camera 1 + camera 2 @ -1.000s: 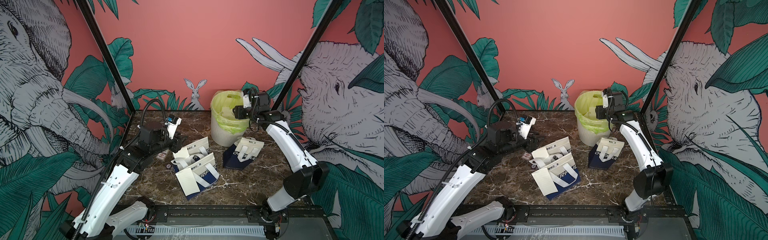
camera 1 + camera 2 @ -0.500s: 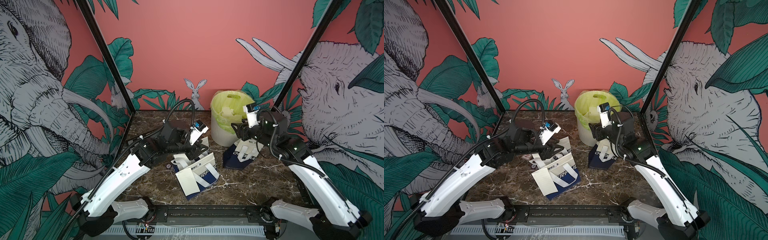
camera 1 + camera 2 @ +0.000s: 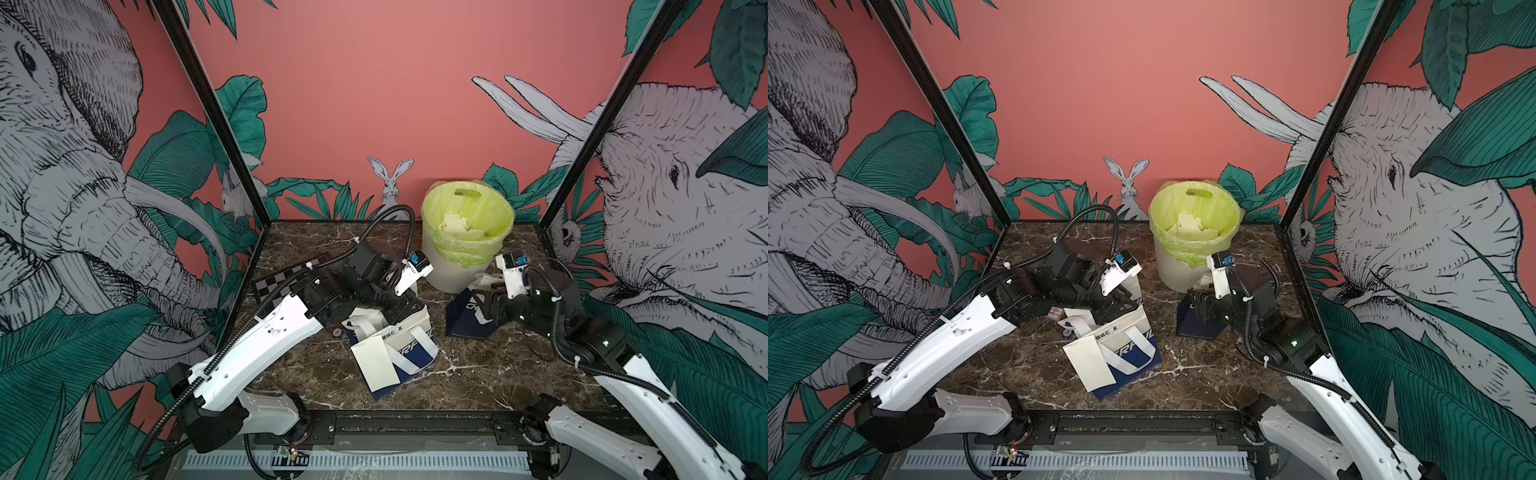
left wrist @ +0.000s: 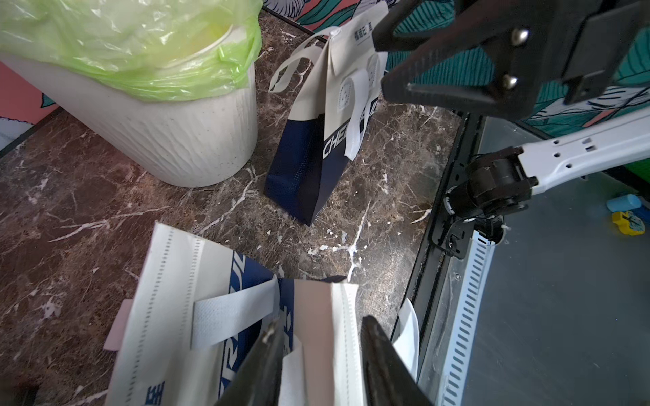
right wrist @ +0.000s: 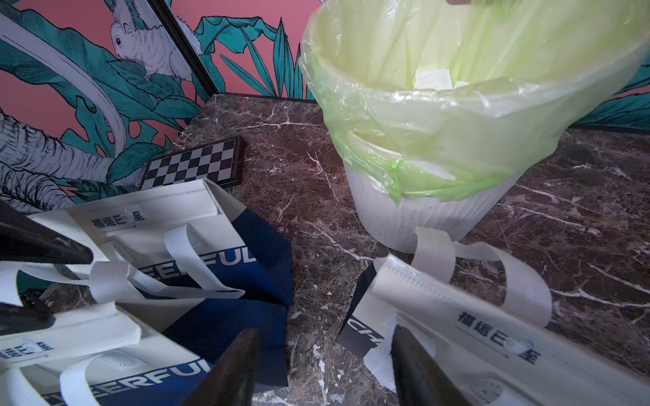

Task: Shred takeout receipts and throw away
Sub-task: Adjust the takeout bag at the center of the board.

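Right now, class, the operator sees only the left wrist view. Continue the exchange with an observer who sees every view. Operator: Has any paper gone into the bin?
Observer: Yes. In both top views, torn white pieces lie inside the bin, below the liner's rim.
Operator: Is any receipt still in one piece?
Observer: One lined receipt lies flat and untorn on the front bag.
Operator: Anything else outside my frame?
Observer: A chessboard lies flat at the back left.
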